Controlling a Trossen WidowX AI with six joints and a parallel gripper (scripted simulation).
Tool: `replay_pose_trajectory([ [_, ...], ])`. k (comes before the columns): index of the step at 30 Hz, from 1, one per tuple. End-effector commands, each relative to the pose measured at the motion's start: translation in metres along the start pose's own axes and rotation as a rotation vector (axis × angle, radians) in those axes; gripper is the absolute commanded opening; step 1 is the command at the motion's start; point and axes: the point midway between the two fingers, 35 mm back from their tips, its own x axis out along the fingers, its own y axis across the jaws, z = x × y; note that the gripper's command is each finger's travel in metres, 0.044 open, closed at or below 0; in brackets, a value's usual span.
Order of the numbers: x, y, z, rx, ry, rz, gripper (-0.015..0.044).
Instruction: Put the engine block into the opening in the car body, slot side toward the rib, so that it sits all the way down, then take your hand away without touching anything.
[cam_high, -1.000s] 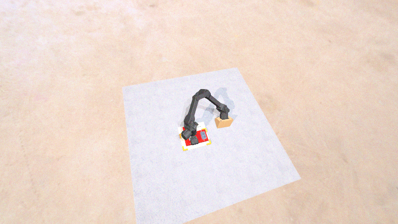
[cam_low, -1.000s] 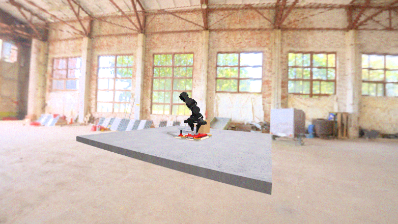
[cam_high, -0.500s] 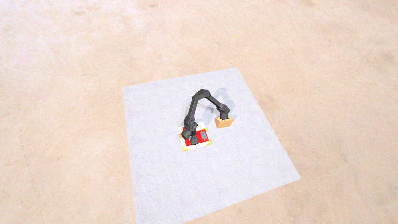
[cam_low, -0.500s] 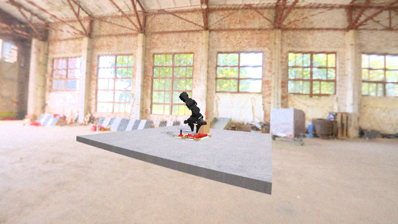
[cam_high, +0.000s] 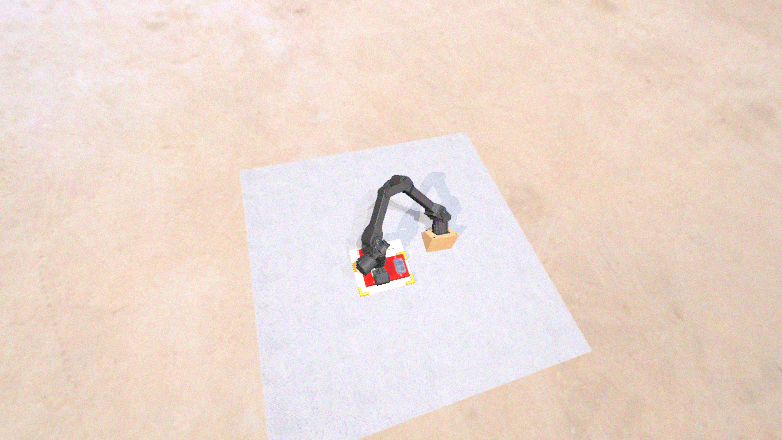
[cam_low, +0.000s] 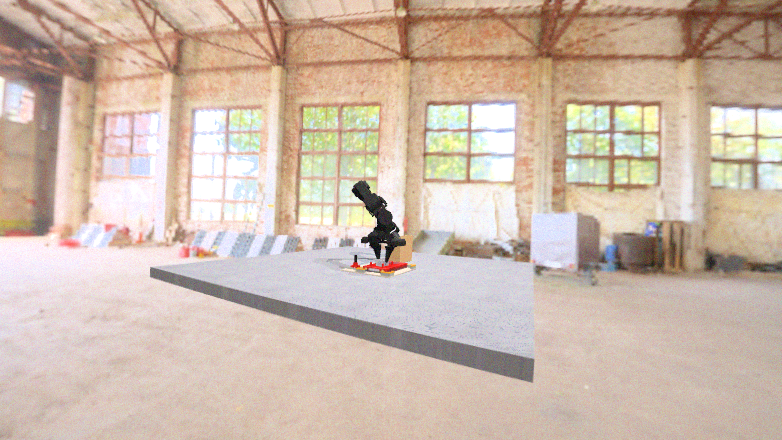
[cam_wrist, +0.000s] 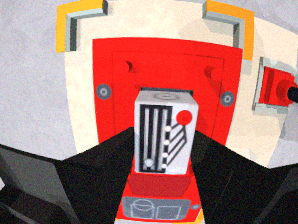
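My gripper (cam_low: 382, 259) (cam_wrist: 163, 135) points down over the red car body (cam_high: 391, 271) (cam_low: 398, 266) (cam_wrist: 112, 47). It is shut on the light grey engine block (cam_wrist: 177, 150), with one black finger on each side. The block's striped face with a red dot faces the wrist camera. The dark far edge of the opening (cam_wrist: 175, 90) shows just beyond the block; the rest of it is hidden under the block. I cannot tell how deep the block sits. The rib and the slot side cannot be made out.
The car body lies on a cream board (cam_wrist: 77, 95) with yellow corner brackets (cam_wrist: 230, 9) (cam_high: 363, 292). A red part (cam_wrist: 274, 87) (cam_low: 355, 264) with a black knob stands in a grey-rimmed recess beside the body. A tan block (cam_high: 440, 241) (cam_low: 404, 250) is at the arm's base.
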Motion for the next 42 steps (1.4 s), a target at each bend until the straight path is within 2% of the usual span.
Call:
replay_pose_trajectory([
  [1, 0.000, 0.000, 0.000, 0.000, 0.000, 0.000, 0.0184],
  [11, 0.000, 0.000, 0.000, 0.000, 0.000, 0.000, 0.0440],
  [24, 0.000, 0.000, 0.000, 0.000, 0.000, 0.000, 0.0440],
  [27, -0.014, -0.002, 0.000, -0.003, -0.002, -0.003, 0.0440],
  [32, -0.014, -0.002, 0.000, -0.003, -0.002, -0.003, 0.0440],
  [42, -0.014, -0.002, 0.000, -0.003, -0.002, -0.003, 0.0177],
])
